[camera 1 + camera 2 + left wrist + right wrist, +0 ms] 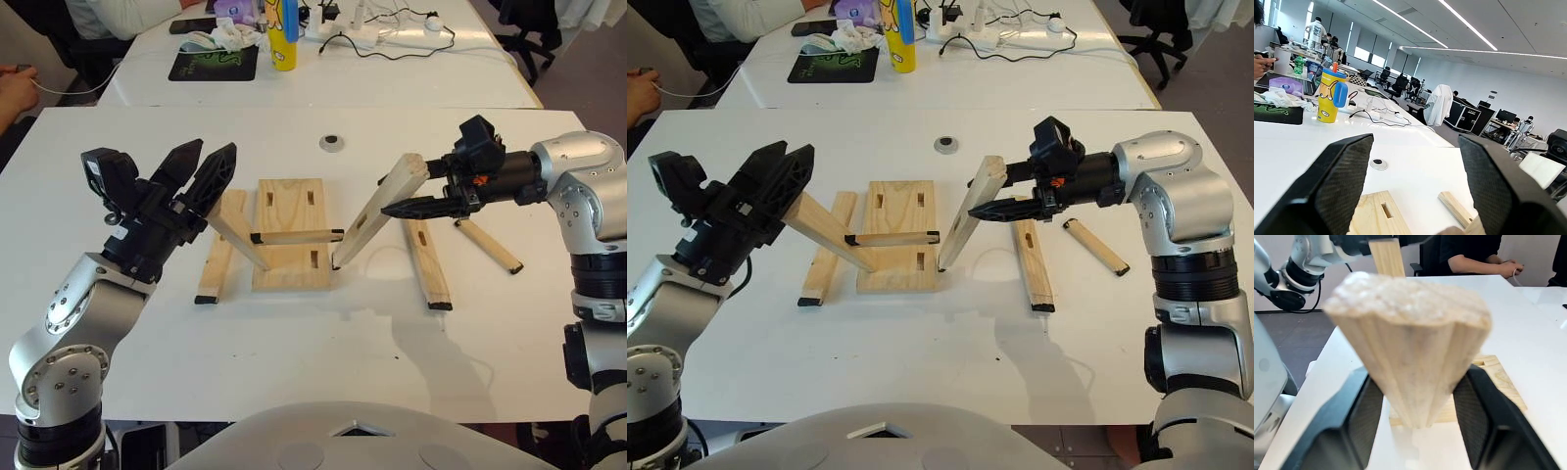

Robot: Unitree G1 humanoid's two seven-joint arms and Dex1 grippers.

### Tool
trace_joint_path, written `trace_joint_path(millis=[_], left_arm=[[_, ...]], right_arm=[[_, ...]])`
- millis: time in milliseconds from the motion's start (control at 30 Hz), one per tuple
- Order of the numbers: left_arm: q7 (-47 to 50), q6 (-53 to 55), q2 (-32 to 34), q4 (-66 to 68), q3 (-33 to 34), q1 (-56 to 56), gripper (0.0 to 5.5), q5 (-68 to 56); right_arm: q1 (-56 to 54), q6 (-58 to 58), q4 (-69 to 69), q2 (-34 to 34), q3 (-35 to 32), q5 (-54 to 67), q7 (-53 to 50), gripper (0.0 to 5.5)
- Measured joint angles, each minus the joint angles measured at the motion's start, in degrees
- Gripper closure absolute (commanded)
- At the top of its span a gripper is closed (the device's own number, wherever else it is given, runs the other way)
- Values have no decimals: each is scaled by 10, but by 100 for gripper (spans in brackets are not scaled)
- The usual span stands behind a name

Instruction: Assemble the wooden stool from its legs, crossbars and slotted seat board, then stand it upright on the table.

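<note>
the head views show a slanted pale wooden leg (pixel 245 240) rising off the seat board into the left gripper (pixel 213 150), which clamps its upper end. the left wrist view shows a sliver of that wood low between the black, finely stippled pads (pixel 1342 181), whose tips stand apart. the right gripper (pixel 394 196) is closed around the top of a second tilted wooden leg (pixel 377 217). its wrist view brings the sawn end close, fibrous and faintly fluted, pressed between dark fingers (pixel 1364 421). a thin square crossbar (pixel 297 236) with dark ends reaches from the left raised leg toward the right one, stopping just short of it, above the flat rectangular slotted seat board (pixel 284 201). a spare flat leg (pixel 214 264) lies left of the board and another spare leg (pixel 429 266) lies right of it. a short loose bar (pixel 490 247) lies near that one.
</note>
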Motion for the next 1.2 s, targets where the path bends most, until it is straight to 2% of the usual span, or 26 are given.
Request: trace_joint_path(millis=[400, 867, 1067, 1200], left_arm=[[-79, 11, 17, 64, 12, -6, 232, 6], [-129, 33, 37, 117, 6, -52, 232, 17], [-131, 39, 37, 120, 8, -59, 232, 21], [-128, 40, 33, 111, 9, -57, 232, 26]], right_arm=[[68, 35, -93, 20, -33, 41, -95, 345], [105, -77, -44, 29, -11, 15, -95, 345], [21, -92, 14, -25, 40, -31, -13, 345], [-61, -101, 75, -31, 92, -75, 43, 345]])
